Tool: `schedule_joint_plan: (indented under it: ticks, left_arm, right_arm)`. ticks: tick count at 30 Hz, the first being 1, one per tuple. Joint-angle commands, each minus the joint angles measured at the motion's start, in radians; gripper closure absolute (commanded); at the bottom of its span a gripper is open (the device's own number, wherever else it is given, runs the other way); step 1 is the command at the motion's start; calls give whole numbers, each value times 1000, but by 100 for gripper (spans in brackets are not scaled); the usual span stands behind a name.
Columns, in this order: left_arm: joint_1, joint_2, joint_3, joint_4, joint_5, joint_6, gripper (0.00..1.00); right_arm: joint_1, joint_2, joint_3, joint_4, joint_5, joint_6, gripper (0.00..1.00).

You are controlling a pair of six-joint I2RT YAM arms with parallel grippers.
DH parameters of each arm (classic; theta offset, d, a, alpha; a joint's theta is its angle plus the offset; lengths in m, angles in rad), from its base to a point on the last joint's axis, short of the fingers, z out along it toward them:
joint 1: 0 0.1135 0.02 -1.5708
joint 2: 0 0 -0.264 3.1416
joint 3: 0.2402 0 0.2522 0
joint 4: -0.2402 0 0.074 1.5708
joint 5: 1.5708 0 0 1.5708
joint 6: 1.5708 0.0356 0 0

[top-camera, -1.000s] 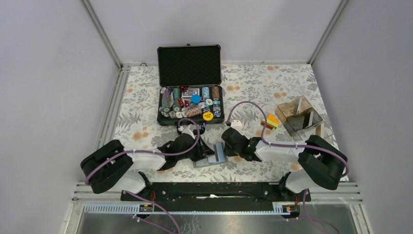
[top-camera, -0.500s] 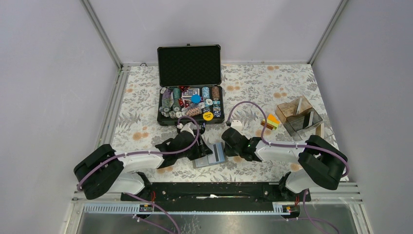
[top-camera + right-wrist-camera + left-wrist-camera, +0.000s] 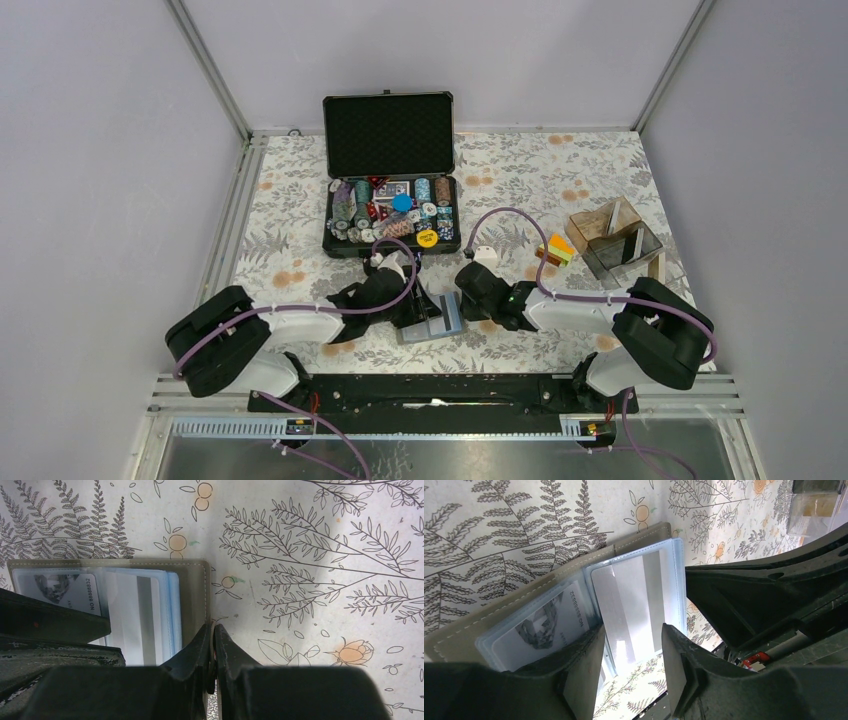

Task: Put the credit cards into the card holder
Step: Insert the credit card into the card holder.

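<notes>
Pinning the cover flat seemed the key: the right hand [image 3: 212,630], fingers pressed together, sat at the grey edge of the card holder [image 3: 190,600], while the left hand [image 3: 633,630] stood spread astride a clear sleeve [image 3: 634,595]. The holder lay open on the tabletop [image 3: 290,200] between them, a printed card [image 3: 65,592] showing inside.

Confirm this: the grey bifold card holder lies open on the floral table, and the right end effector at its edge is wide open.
Wrong on one point: the right end effector is shut, jaws pressed together, as the right wrist view shows. The rest stands: the grey bifold card holder lies open on the floral table, with that end effector at its edge.
</notes>
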Motion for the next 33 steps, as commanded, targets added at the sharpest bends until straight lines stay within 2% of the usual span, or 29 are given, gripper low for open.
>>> schedule_joint_plan:
  ticks: [1,9,27,33]
  left_arm:
    - [-15,21,24,50,16,-10,52]
    - [-19,45,46,122,57,-39,53]
    - [-35,70,95,172,61,-50,53]
    - [-45,82,92,195,58,-52,58]
  right_arm:
    - [10,-5,7,-38,10,-9,92]
    - [10,-10,3,-42,11,-7,92]
    - [10,-9,1,-43,11,-4,92]
    - [10,-14,-2,-46,16,-5,94]
